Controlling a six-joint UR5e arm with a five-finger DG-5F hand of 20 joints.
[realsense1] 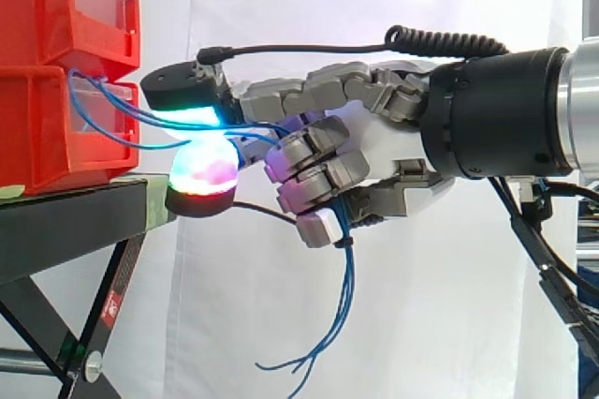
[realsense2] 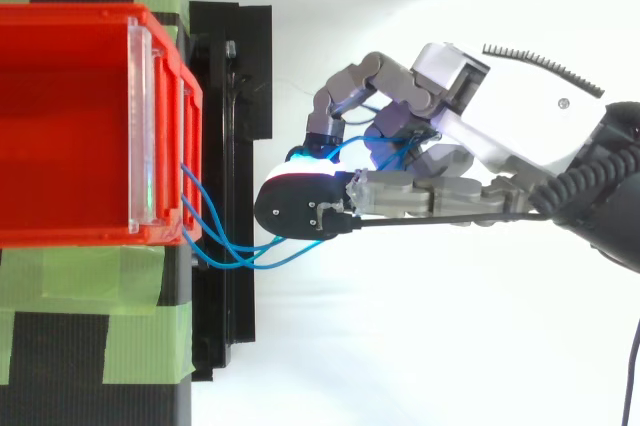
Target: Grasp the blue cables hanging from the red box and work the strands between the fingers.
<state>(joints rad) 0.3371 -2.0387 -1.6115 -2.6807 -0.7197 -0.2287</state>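
Observation:
Thin blue cables (realsense1: 122, 116) leave the front of the red box (realsense1: 56, 127) and run right into my hand (realsense1: 384, 146). There they pass between a cyan-glowing pad (realsense1: 192, 99) above and a red-magenta pad (realsense1: 206, 174) below, then through the curled fingers. Their loose ends (realsense1: 328, 343) dangle below the hand. From above, the cables (realsense2: 235, 254) loop from the box front (realsense2: 185, 166) into the hand (realsense2: 470, 126), whose fingers (realsense2: 345, 96) are curled round the strands.
Two red bins are stacked, the upper one (realsense1: 65, 6) with a clear front panel (realsense2: 140, 126). They sit on a black stand (realsense1: 65, 221) with green tape strips (realsense2: 110, 316). A white curtain hangs behind.

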